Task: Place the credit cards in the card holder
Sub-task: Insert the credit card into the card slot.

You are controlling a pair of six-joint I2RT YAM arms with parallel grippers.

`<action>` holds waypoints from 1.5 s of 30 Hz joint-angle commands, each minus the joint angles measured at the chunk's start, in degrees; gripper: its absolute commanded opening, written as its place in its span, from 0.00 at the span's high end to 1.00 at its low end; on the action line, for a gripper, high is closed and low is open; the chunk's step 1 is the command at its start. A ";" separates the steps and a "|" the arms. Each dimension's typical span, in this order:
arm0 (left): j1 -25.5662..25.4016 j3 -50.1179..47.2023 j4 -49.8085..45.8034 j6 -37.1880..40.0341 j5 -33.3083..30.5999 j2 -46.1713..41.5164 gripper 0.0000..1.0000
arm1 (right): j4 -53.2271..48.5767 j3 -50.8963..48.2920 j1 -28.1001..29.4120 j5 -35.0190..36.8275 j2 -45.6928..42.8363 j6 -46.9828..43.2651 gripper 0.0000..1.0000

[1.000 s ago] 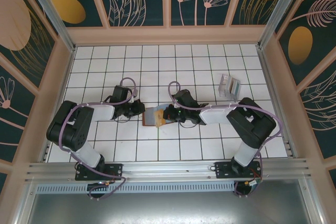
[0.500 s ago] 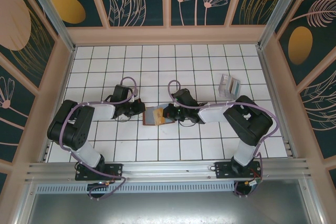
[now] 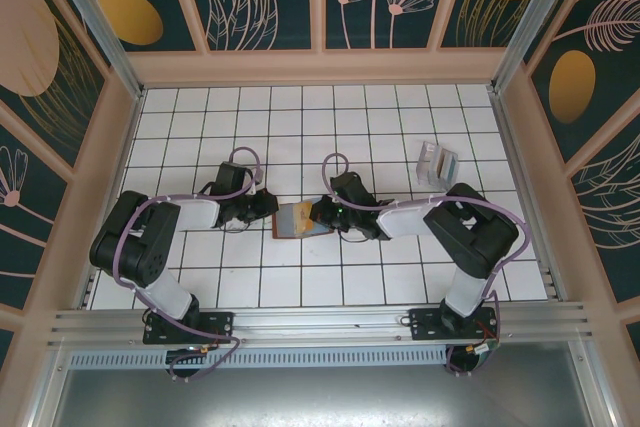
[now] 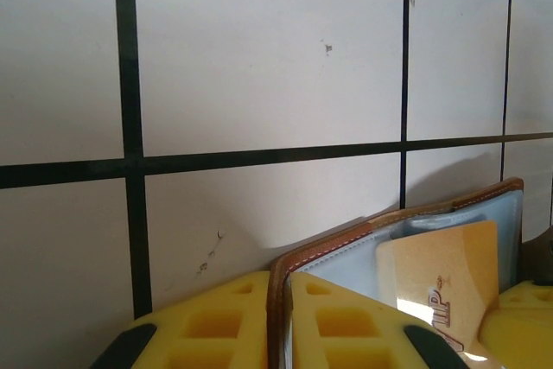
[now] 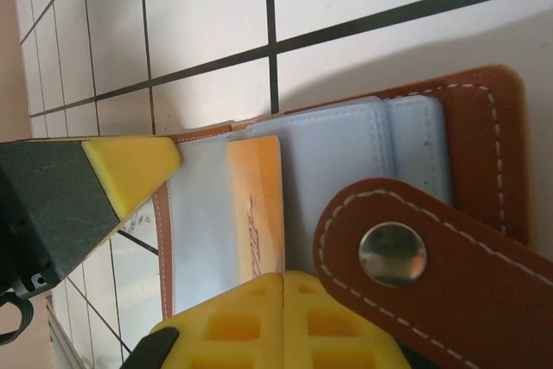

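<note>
Insertion underway: left claw (image 4: 278, 291) pinches card holder (image 5: 484, 153) at nine o'clock rim; right claw (image 5: 282, 287) pinches credit card (image 5: 257, 205); likely needs deeper push.

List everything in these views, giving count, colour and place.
card holder: one, brown leather with pale blue pockets, open at mid-table between the two hands
card: one, orange-tan, partly inside a pocket of the card holder
packet: one, translucent and striped, far right part of the table
table: one, white tiles with dark lines
left hand: one, yellow fingers, clamped on the card holder's leather edge
right hand: one, yellow fingers shut on the end of the card
</note>
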 commanded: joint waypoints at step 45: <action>-0.60 -2.72 0.90 -3.17 -2.01 4.75 0.80 | -13.28 9.42 4.52 8.28 1.18 -6.71 0.74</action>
